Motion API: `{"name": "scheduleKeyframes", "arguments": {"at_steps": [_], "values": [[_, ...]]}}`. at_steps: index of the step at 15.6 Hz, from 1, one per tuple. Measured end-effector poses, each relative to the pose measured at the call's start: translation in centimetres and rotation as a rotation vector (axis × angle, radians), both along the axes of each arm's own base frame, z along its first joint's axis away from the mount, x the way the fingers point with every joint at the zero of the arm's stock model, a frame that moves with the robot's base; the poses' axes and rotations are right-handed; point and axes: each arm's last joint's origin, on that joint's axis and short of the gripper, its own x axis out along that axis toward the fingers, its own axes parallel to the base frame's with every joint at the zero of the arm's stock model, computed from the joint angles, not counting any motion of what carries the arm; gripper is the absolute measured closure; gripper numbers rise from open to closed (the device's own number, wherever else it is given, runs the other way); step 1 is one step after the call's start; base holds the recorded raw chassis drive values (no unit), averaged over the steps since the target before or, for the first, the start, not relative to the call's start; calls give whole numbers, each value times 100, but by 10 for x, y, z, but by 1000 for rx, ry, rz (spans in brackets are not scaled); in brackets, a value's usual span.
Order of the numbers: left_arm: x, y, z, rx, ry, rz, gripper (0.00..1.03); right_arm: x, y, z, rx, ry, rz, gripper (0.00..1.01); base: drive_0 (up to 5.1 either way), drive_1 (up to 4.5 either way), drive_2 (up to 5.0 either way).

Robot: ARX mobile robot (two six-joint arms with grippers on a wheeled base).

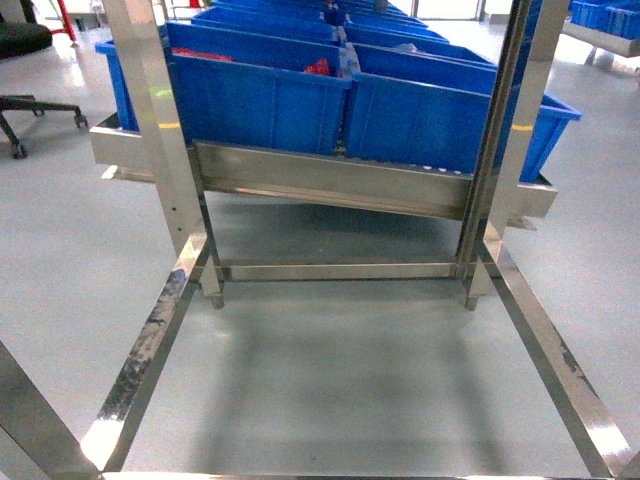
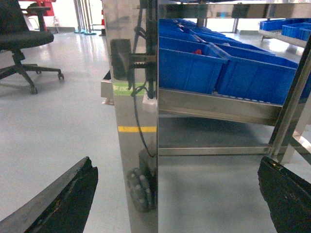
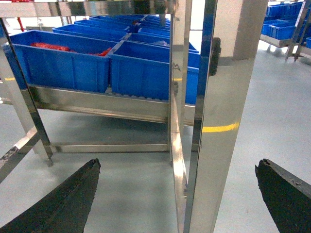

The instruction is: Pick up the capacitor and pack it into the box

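Box and capacitor: neither appears in any view. Left gripper (image 2: 177,194): jaws spread wide, holding nothing, facing a steel rack upright (image 2: 130,116). Right gripper (image 3: 177,194): jaws likewise spread, holding nothing, facing another rack post (image 3: 214,121). Blue plastic bins (image 1: 330,95): in rows on the rack's sloped steel shelf (image 1: 320,180), some with red contents (image 3: 48,47). Office chair (image 2: 24,39): on the grey floor (image 1: 330,370), left of the rack.

No text, label, brand, number or sign could be read anywhere: the blue bins (image 1: 260,100) showed plain fronts, and the steel rack post (image 2: 130,121) carried only a green and a yellow strip of tape, both unlettered.
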Motion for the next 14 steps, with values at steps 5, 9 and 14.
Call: {"name": "scheduleKeyframes", "arguments": {"at_steps": [5,9,14], "values": [[0,0,0,0,0,0,5,0,0,0,0,0,0,3,0,0,0],[0,0,0,0,0,0,5,0,0,0,0,0,0,3,0,0,0],[0,0,0,0,2,0,5,0,0,0,0,1,0,3,0,0,0]]}}
